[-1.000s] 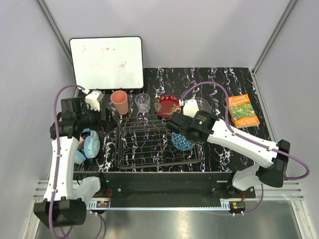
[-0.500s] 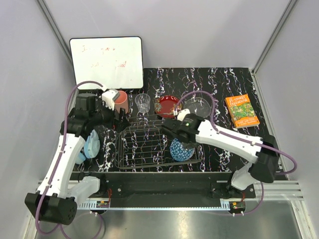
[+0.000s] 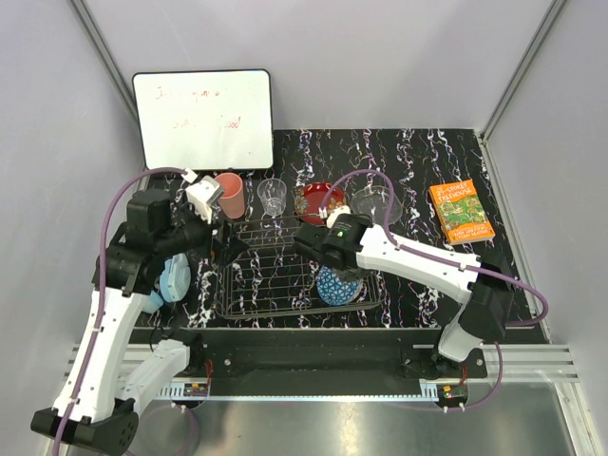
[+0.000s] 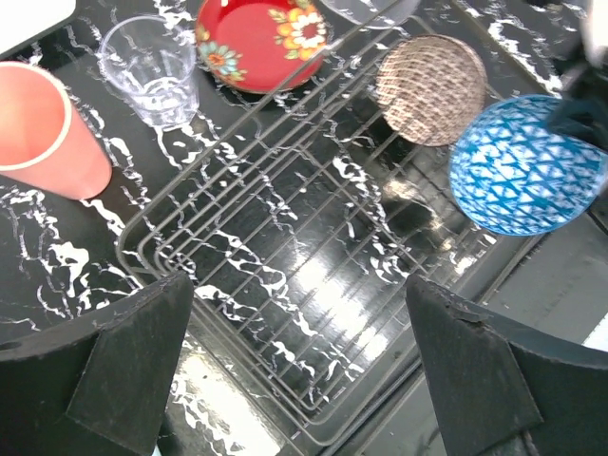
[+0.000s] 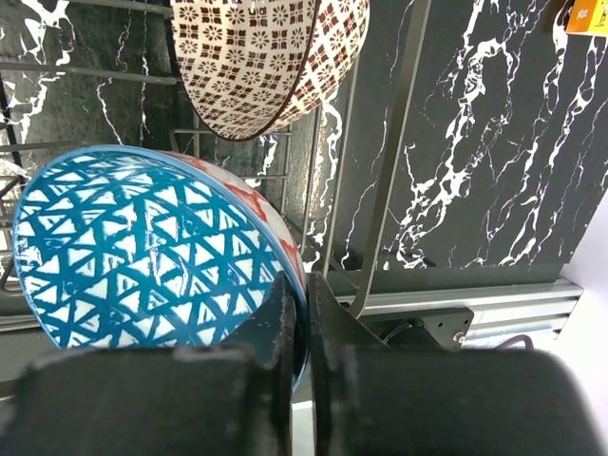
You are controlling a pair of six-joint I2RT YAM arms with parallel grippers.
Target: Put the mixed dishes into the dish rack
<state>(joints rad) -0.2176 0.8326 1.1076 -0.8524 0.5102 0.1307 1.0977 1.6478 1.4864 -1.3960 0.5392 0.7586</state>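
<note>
The dark wire dish rack point(image 4: 285, 285) is lying mid-table, the blue patterned bowl point(image 4: 527, 166) standing on edge at its right end beside the tilted brown-checked bowl point(image 4: 432, 90), while the salmon cup point(image 4: 38, 128), clear tumbler point(image 4: 152, 71), red floral plate point(image 4: 261, 43) and clear glass bowl point(image 3: 385, 204) are sitting just behind it.

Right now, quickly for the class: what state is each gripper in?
Left gripper: open, holding nothing.
Right gripper: shut on the blue patterned bowl.

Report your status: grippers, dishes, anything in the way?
Left gripper open over rack. Right gripper shut on blue bowl, at rack's right end. Brown bowl just beyond it.
</note>
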